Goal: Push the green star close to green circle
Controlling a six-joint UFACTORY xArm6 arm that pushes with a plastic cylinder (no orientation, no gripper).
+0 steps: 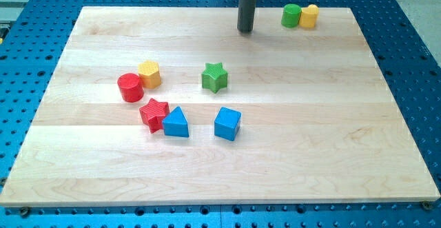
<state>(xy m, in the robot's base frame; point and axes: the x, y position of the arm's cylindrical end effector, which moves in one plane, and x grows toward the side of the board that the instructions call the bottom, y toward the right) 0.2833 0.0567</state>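
Note:
The green star [215, 77] lies near the middle of the wooden board. The green circle [291, 15] stands at the view's top right, touching a yellow block [309, 16] on its right. My tip [246, 30] is at the view's top centre, above and to the right of the green star and left of the green circle. It touches no block.
A red circle [130, 87] and a yellow hexagon [149, 74] sit together at the left. A red star [154, 113], a blue triangle [176, 123] and a blue cube [227, 123] lie below the green star. The board [331, 152] rests on a blue perforated table.

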